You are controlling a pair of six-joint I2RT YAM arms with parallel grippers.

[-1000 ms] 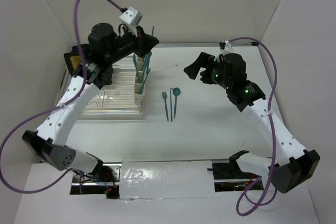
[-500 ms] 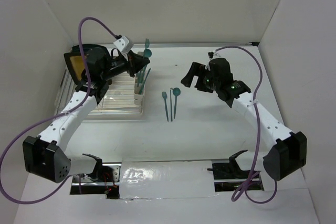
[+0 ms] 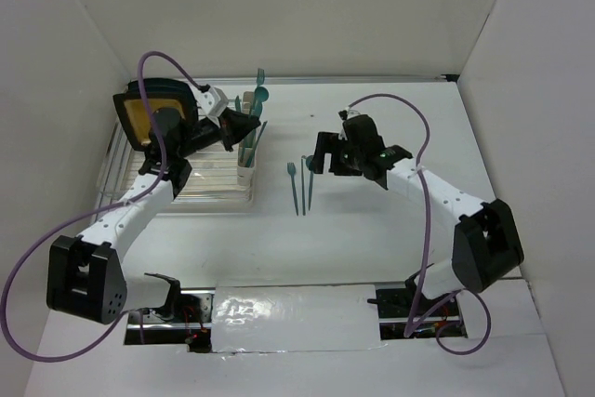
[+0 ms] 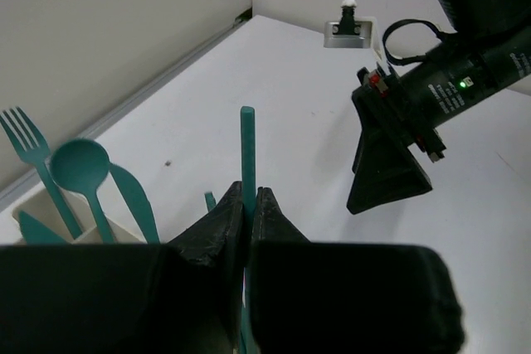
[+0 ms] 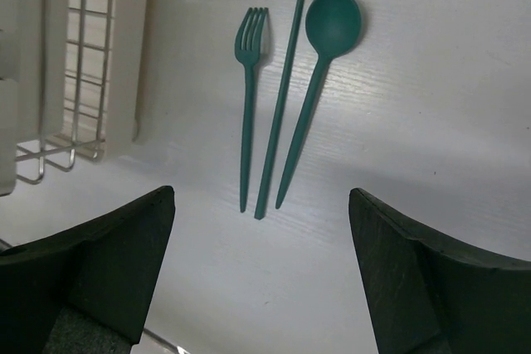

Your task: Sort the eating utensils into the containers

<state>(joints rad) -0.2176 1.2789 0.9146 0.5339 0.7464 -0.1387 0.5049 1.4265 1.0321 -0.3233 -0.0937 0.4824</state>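
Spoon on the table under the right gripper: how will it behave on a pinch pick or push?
Likely light and fairly stiff: the spoon looks like thin plastic with a slender handle. It lies flat on the table, so a pinch may skid off. Pushed, its round bowl could pivot it into the straight utensil close beside it.
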